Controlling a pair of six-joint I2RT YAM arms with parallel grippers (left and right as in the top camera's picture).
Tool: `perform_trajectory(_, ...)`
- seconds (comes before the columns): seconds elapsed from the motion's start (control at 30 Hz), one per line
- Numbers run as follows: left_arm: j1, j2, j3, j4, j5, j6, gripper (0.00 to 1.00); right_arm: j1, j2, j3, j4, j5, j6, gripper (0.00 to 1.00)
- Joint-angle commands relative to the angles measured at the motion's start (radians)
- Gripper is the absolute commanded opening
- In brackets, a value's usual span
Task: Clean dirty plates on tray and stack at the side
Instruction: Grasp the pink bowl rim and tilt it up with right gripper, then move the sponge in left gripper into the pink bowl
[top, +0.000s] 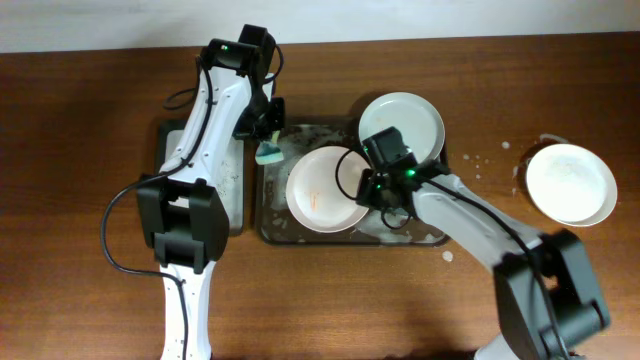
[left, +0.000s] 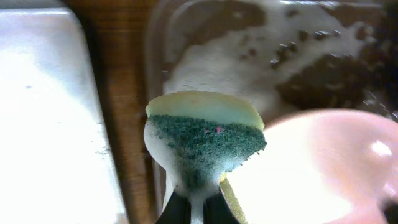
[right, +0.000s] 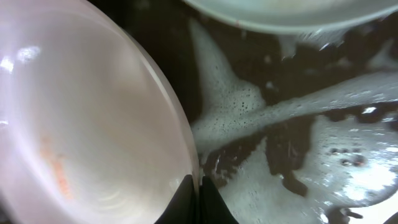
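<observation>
Right gripper (right: 199, 190) is pinching the pink plate (right: 87, 106) by its rim, plate lying left of it; left gripper (left: 194, 208) is clamping sponge (left: 205, 134).

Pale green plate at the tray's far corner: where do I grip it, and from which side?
Take the pale green plate by its rim on the far right edge, which seems to overhang the tray rim, so a finger could slip beneath. Come from the right, outside the tray; the right end effector, pinching the pink plate, blocks the near side.
</observation>
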Motion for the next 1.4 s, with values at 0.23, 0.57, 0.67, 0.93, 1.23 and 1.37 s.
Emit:
perform_trajectory(0.23, -0.042, -0.004, 0.015, -0.050, 0.071, 0.074, 0.01, 0.012, 0.082, 0.019, 0.065, -0.026, 0.007, 0.48)
perform_trajectory(0.57, -0.055, -0.004, 0.015, -0.058, 0.071, 0.070, 0.01, -0.074, 0.082, 0.045, 0.129, -0.111, -0.101, 0.21)
perform_trajectory(0.67, -0.068, -0.004, 0.015, -0.053, 0.071, 0.070, 0.01, -0.082, 0.089, 0.045, 0.135, -0.124, -0.115, 0.20)
perform_trajectory(0.93, -0.072, -0.004, 0.015, -0.053, 0.071, 0.070, 0.01, -0.082, 0.152, 0.043, 0.130, -0.189, -0.129, 0.20)
perform_trajectory(1.23, -0.072, -0.004, 0.015, -0.045, 0.072, 0.070, 0.01, -0.085, 0.155, 0.042, 0.127, -0.205, -0.129, 0.04)
perform_trajectory(1.37, -0.072, -0.004, -0.005, -0.042, 0.082, 0.070, 0.01, -0.085, 0.155, 0.042, 0.128, -0.211, -0.129, 0.04)
